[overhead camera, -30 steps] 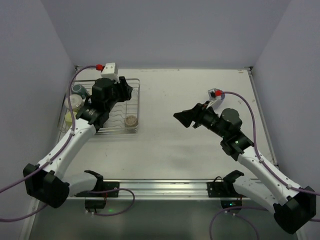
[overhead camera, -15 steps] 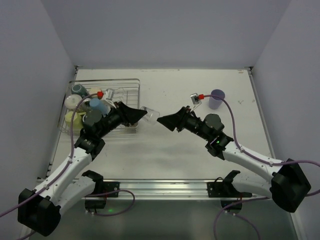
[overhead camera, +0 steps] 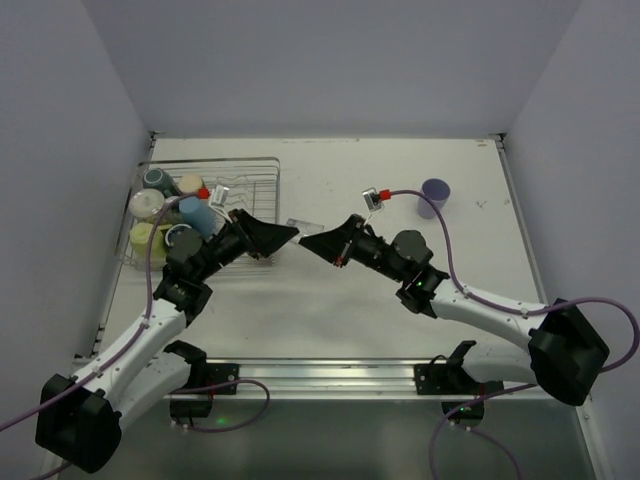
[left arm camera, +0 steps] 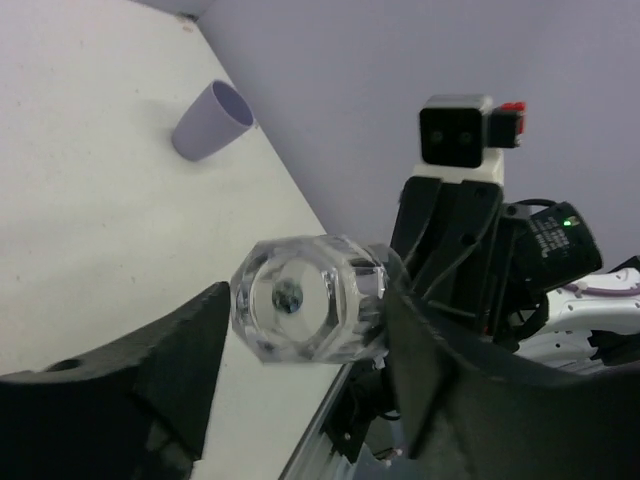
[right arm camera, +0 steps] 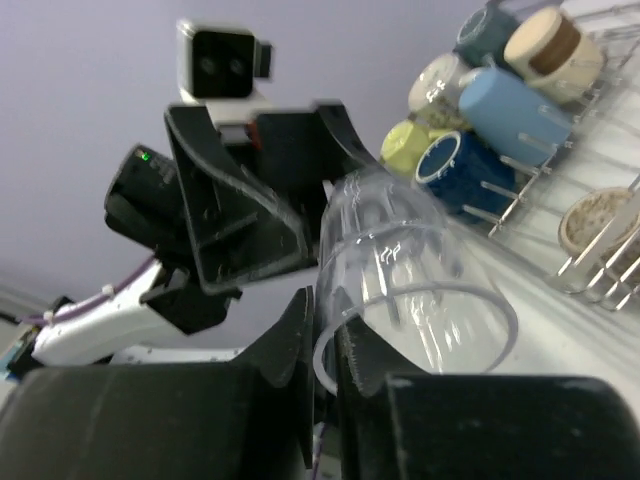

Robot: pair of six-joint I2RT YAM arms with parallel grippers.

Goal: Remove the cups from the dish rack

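Note:
A clear faceted cup [overhead camera: 304, 227] hangs above the table between both arms. My left gripper [left arm camera: 305, 322] is opening around its base end, with the cup [left arm camera: 308, 309] between the black fingers. My right gripper [right arm camera: 322, 330] is shut on the cup's rim [right arm camera: 345, 372], one finger inside and one outside. The dish rack [overhead camera: 262, 172] stands at the far left and holds several cups: dark teal [overhead camera: 155, 178], tan [overhead camera: 188, 184], light blue [overhead camera: 197, 214], navy [overhead camera: 180, 236], pale yellow [overhead camera: 143, 237]. A lavender cup [overhead camera: 434, 192] stands upright on the table at the far right.
The table is walled at the left, back and right. A metal rail [overhead camera: 320, 372] runs along the near edge between the arm bases. A round tan-topped item [right arm camera: 590, 220] sits in the rack's near corner in the right wrist view.
The left arm swung the clear cup out of the rack toward the middle. The right arm came in to meet it, and its jaws closed on the cup's rim.

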